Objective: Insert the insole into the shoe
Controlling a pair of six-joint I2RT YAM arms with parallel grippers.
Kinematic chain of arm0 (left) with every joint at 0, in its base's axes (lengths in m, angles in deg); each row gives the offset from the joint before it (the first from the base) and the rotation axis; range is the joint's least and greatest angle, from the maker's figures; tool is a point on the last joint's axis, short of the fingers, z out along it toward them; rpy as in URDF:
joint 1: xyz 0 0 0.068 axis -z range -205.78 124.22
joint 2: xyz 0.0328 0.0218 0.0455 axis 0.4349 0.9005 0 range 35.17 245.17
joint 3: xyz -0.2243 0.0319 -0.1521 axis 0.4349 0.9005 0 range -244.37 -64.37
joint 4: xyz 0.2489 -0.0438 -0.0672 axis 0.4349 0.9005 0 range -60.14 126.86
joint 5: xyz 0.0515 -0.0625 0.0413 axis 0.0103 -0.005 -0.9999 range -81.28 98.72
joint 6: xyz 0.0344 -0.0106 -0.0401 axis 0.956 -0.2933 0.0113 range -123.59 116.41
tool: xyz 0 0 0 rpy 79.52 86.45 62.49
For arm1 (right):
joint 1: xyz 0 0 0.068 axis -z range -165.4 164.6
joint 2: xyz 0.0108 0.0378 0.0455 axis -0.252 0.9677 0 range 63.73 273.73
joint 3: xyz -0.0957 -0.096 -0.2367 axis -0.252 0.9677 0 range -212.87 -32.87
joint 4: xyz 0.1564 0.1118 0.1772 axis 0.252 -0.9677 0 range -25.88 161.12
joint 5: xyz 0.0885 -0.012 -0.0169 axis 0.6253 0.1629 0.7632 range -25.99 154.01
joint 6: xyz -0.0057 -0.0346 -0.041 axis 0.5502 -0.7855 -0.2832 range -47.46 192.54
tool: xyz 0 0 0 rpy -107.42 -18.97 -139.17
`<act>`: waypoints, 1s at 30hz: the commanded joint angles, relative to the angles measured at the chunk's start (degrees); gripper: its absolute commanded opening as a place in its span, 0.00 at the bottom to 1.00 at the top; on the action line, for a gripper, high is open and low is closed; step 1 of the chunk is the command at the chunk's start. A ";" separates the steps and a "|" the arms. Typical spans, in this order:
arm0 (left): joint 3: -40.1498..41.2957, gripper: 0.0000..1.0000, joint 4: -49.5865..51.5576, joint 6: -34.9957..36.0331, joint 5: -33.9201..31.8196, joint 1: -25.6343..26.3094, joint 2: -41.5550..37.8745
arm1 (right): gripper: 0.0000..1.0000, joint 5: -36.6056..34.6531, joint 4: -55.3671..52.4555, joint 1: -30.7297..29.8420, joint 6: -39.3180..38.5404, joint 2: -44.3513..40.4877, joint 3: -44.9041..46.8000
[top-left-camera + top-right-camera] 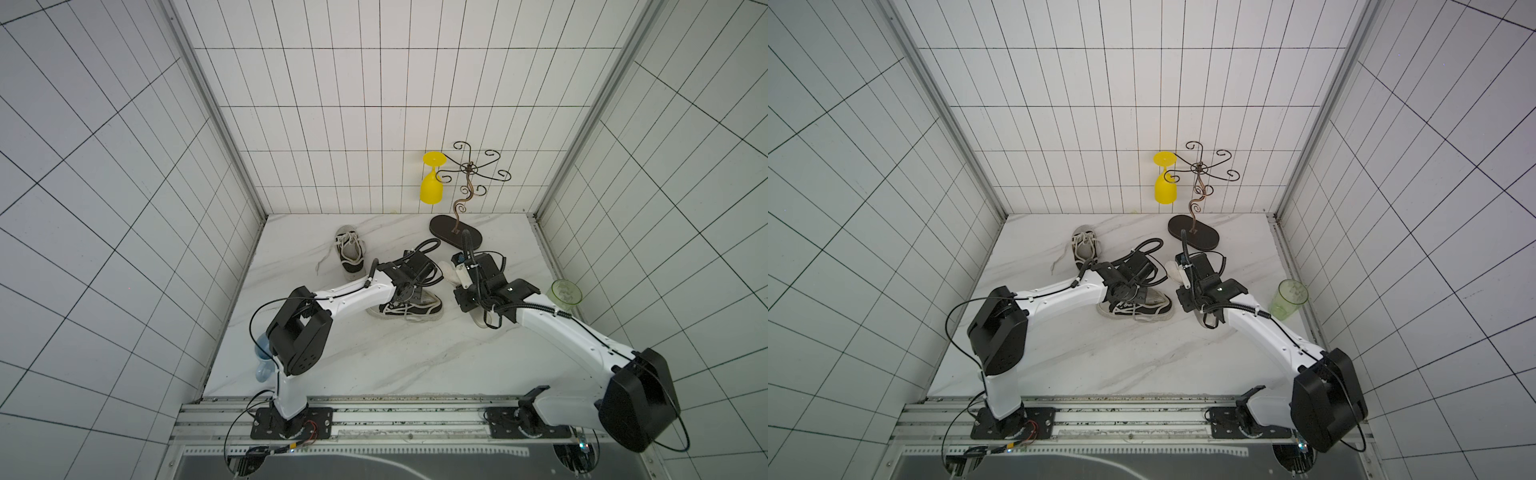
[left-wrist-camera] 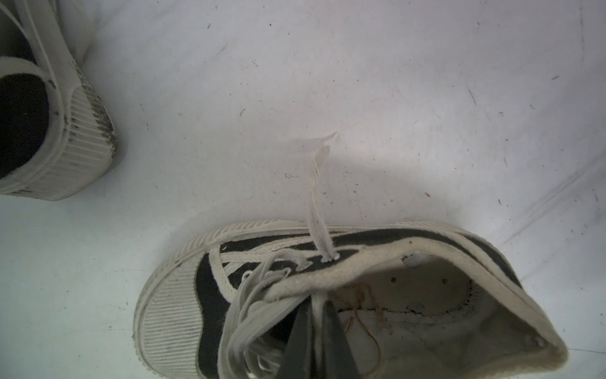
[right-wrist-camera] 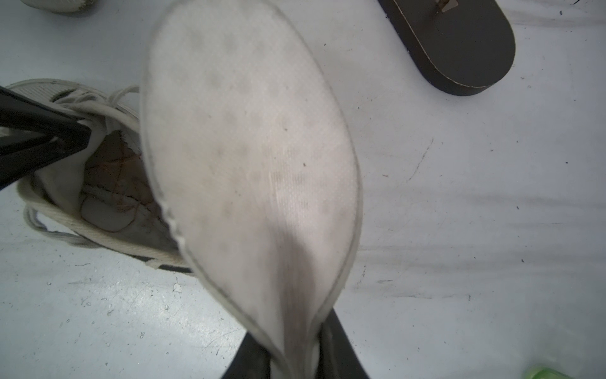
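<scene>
The black-and-white shoe [image 1: 405, 309] [image 1: 1136, 309] stands on its sole mid-table, its opening facing up. My left gripper [image 2: 317, 306] is shut on the pale edge of the shoe [image 2: 328, 262] where the laces end; its dark fingers [image 3: 49, 137] also show in the right wrist view at the shoe's mouth [image 3: 108, 197]. The white insole [image 3: 249, 157] [image 1: 451, 272] [image 1: 1173, 270] hangs in the air just right of the shoe, its rounded end overlapping the opening's edge. My right gripper [image 3: 292, 328] is shut on the insole's pinched, folded part.
A second shoe [image 1: 349, 253] [image 2: 49, 131] stands behind and to the left. The dark oval base [image 1: 455, 237] [image 3: 459, 49] of a wire rack holding a yellow glass [image 1: 431, 183] is at the back right. A green cup [image 1: 564, 294] stands at the right edge, a blue glass [image 1: 262, 357] at the left.
</scene>
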 commanded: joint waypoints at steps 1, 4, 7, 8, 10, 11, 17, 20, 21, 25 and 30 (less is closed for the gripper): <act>-1.07 0.00 0.79 -1.04 -1.88 0.23 0.29 | 0.24 1.77 -1.21 0.23 0.63 -0.69 -3.55; -1.42 0.00 0.60 -0.42 -1.16 0.26 -1.60 | 0.23 4.64 -1.57 0.10 -0.27 -0.57 -3.11; -0.91 0.00 -1.71 2.22 2.59 -0.43 -5.04 | 0.23 7.84 -3.26 -0.89 -2.25 -0.07 -3.65; -0.24 0.00 -3.37 4.03 5.59 -1.07 -6.22 | 0.22 8.79 -4.10 -1.68 -3.03 0.03 -3.95; 1.78 0.00 -5.26 5.55 11.52 -3.20 -7.90 | 0.22 10.16 -5.72 -3.28 -4.33 0.12 -4.54; 4.22 0.00 -8.35 6.96 16.44 -4.57 -9.14 | 0.22 10.75 -6.57 -3.85 -4.76 0.11 -4.67; 12.83 0.00 -18.82 12.64 34.08 -11.59 -14.92 | 0.22 15.83 -11.57 -6.64 -4.98 -0.76 -4.26; 10.75 0.00 -16.48 18.09 37.04 -11.70 -14.45 | 0.22 17.28 -12.76 -8.05 -4.65 -0.47 -3.73; 9.91 0.00 -15.47 19.11 37.98 -11.70 -13.85 | 0.22 17.49 -12.90 -8.62 -4.65 -0.26 -3.71; 7.55 0.00 -12.14 20.23 39.34 -11.56 -11.14 | 0.22 18.14 -13.95 -10.55 -3.74 1.81 -5.37; 7.64 0.00 -12.81 18.56 39.68 -11.65 -10.42 | 0.22 18.57 -14.45 -12.05 -1.49 5.02 -6.35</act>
